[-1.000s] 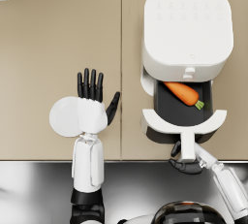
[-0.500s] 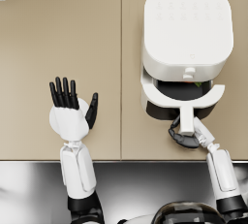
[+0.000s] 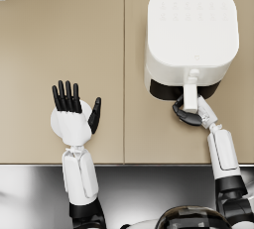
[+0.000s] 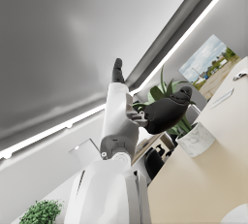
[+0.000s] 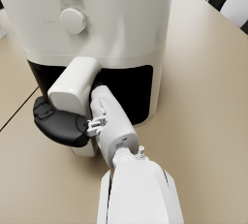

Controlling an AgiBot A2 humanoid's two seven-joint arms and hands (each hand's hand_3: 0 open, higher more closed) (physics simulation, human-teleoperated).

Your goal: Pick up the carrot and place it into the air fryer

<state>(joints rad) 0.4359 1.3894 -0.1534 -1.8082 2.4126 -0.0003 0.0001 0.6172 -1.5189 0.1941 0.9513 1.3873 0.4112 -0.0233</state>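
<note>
Carrot's hidden, so no telling its direction. Fryer sits far right, drawer pushed in. Right hand wraps the handle; left hand is spread flat, empty.

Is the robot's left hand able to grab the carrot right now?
Probably not. No carrot shows; the air fryer drawer is pushed in, with the right hand on its handle. The left hand is raised, open, far aside.

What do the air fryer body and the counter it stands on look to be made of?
Air fryer: looks like smooth white plastic, semi-gloss, with soft highlights and rounded moulded corners; its front panel is glossy black. Counter: matte beige, laminate or stone-like, uniform with a thin seam; which one is unclear.
</note>
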